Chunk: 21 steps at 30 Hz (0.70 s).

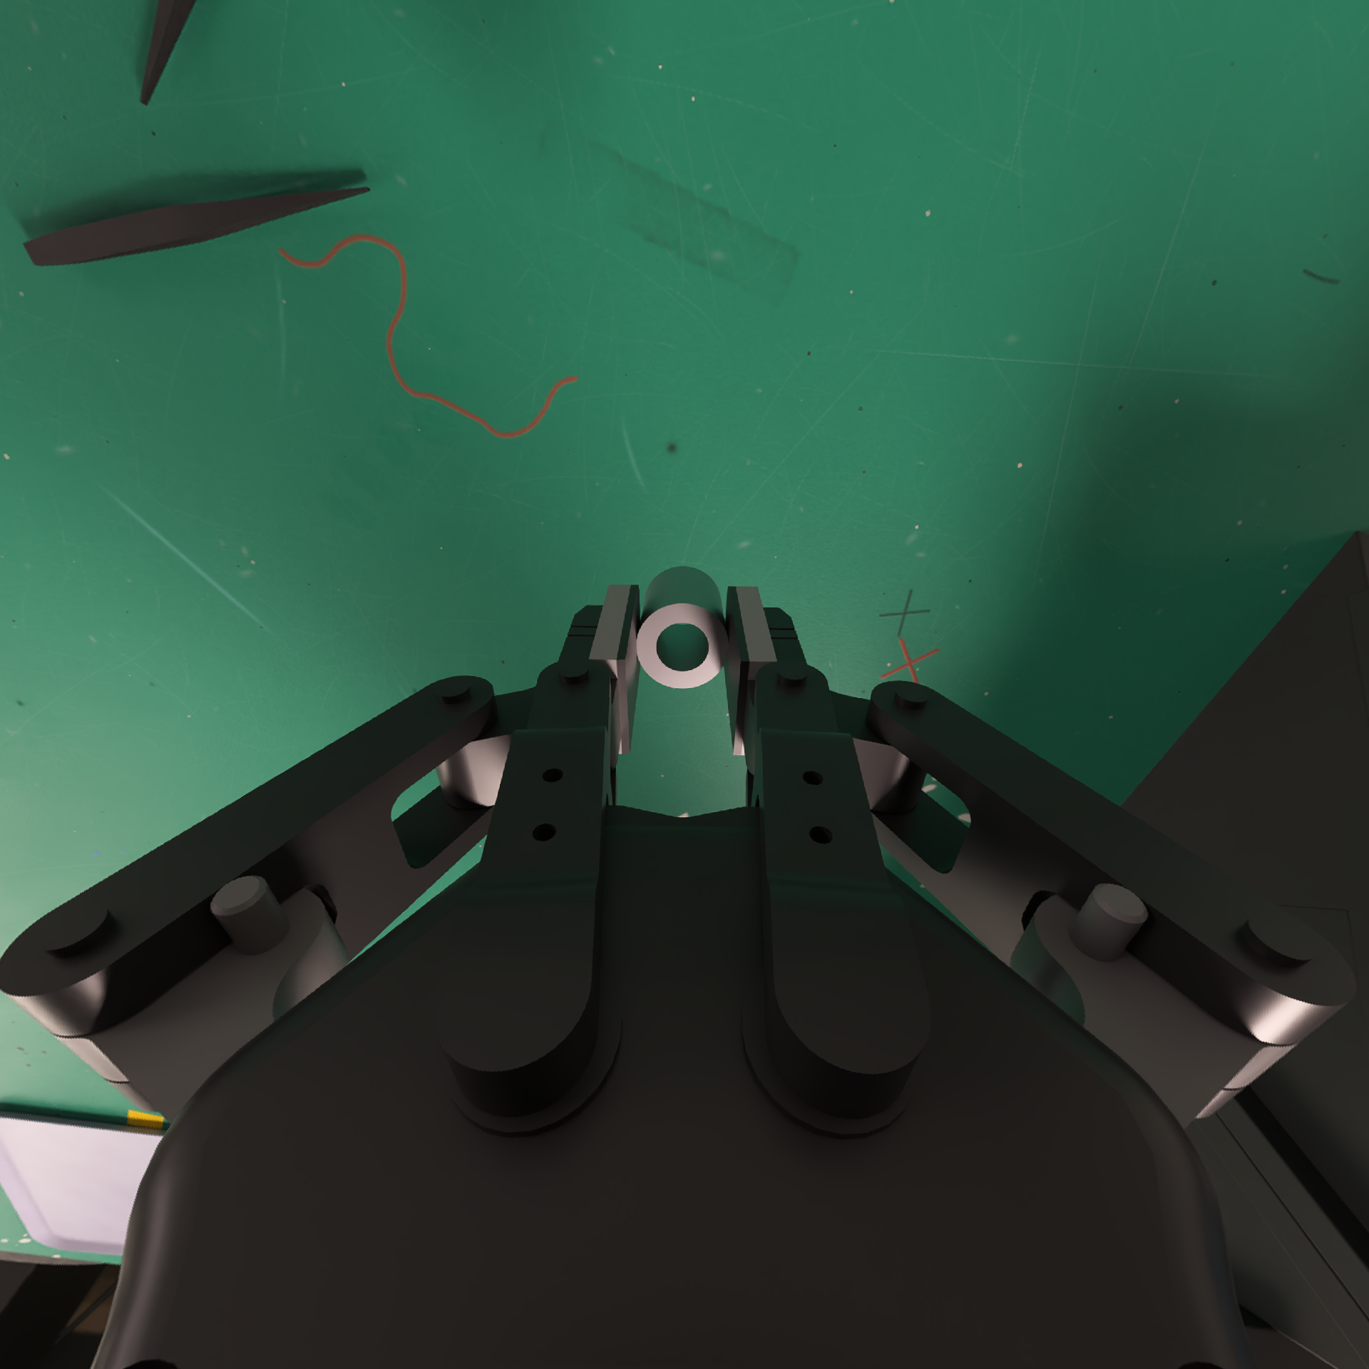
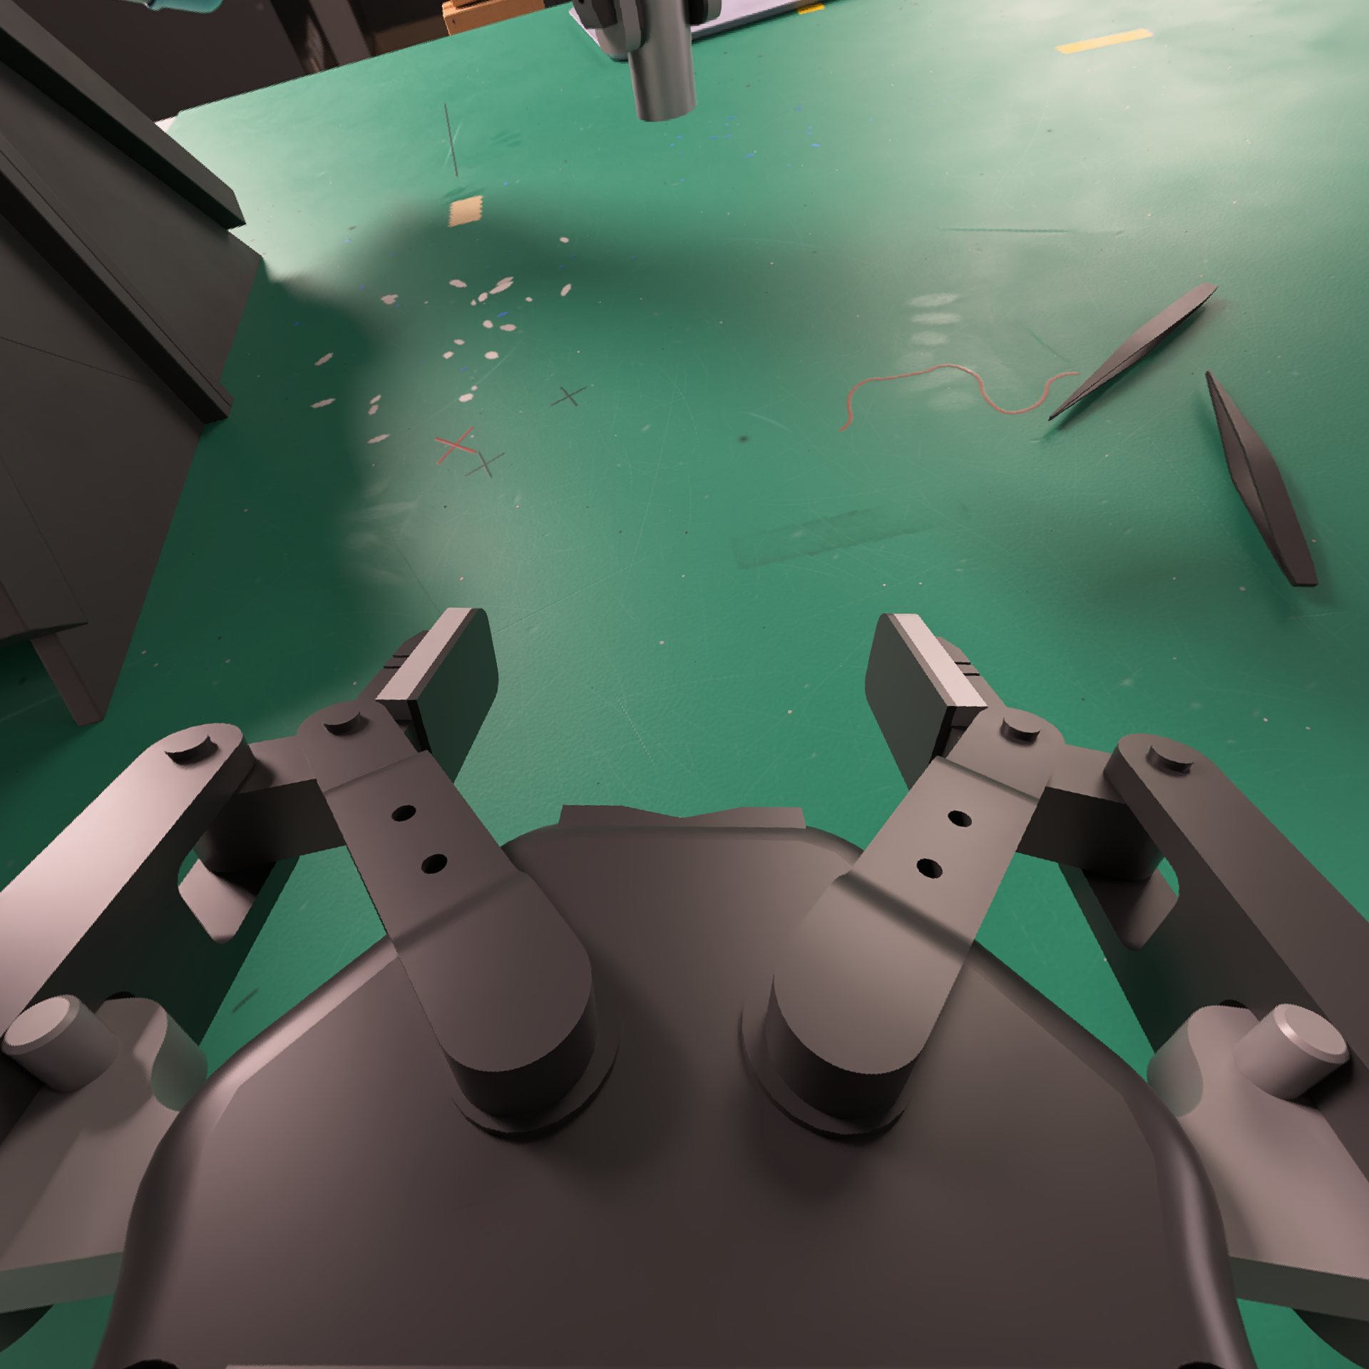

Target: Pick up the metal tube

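In the left wrist view my left gripper (image 1: 682,630) is shut on the metal tube (image 1: 682,593), a short grey hollow cylinder seen end-on between the pads, held above the green mat. In the right wrist view the same tube (image 2: 664,74) hangs upright at the top edge, clear of the mat, with the left gripper's fingers mostly cut off above it. My right gripper (image 2: 680,667) is open and empty, hovering over bare green mat in the foreground.
Two dark pointed blades (image 1: 185,222) (image 2: 1259,481) and a thin red wire (image 1: 404,326) (image 2: 956,385) lie on the mat. A dark grey box structure (image 2: 96,333) (image 1: 1274,741) stands at one side. Small cross marks (image 2: 455,444) are drawn on the mat.
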Each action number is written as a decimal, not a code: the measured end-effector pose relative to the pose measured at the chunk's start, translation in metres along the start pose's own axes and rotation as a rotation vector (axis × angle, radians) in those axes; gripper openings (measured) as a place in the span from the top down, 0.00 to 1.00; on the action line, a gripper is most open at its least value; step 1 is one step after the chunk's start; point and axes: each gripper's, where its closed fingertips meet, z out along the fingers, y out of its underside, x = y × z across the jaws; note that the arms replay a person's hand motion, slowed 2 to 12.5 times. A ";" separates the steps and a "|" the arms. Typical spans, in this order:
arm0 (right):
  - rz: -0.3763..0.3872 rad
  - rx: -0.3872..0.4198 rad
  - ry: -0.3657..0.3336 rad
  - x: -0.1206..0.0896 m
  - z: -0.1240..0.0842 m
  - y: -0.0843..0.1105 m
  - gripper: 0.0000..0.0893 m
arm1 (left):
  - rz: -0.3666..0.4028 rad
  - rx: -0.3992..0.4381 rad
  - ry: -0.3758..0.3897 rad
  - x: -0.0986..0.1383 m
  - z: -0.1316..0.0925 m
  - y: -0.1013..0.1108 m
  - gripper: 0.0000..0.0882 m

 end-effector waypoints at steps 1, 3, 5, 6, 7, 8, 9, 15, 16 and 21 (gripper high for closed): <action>0.000 0.000 -0.001 0.000 0.000 0.000 0.04 | 0.002 -0.002 0.001 0.000 0.000 0.000 0.76; 0.000 0.000 -0.001 0.000 0.000 0.000 0.04 | 0.004 -0.005 0.002 0.000 0.001 0.000 0.76; 0.000 0.000 -0.001 0.000 0.000 0.000 0.04 | 0.005 -0.009 0.006 -0.001 0.001 0.000 0.76; 0.000 0.001 -0.002 0.000 0.000 0.000 0.04 | 0.005 -0.011 0.007 -0.001 0.002 0.000 0.76; 0.000 0.001 -0.002 -0.001 0.000 0.000 0.04 | 0.005 -0.012 0.009 -0.001 0.002 0.000 0.76; 0.000 0.001 -0.002 -0.001 0.000 -0.001 0.04 | 0.005 -0.014 0.009 -0.001 0.002 0.000 0.76; 0.000 0.002 -0.002 -0.001 0.000 -0.001 0.04 | 0.005 -0.015 0.008 -0.002 0.003 0.000 0.76; 0.000 0.003 -0.002 0.000 0.000 0.000 0.04 | 0.005 -0.014 0.008 -0.004 0.004 -0.001 0.76; 0.001 0.003 -0.002 0.000 0.000 0.000 0.04 | 0.005 -0.014 0.008 -0.004 0.004 -0.001 0.76; 0.002 0.002 -0.002 0.000 0.000 0.000 0.04 | 0.005 -0.017 0.018 -0.003 0.005 -0.001 0.76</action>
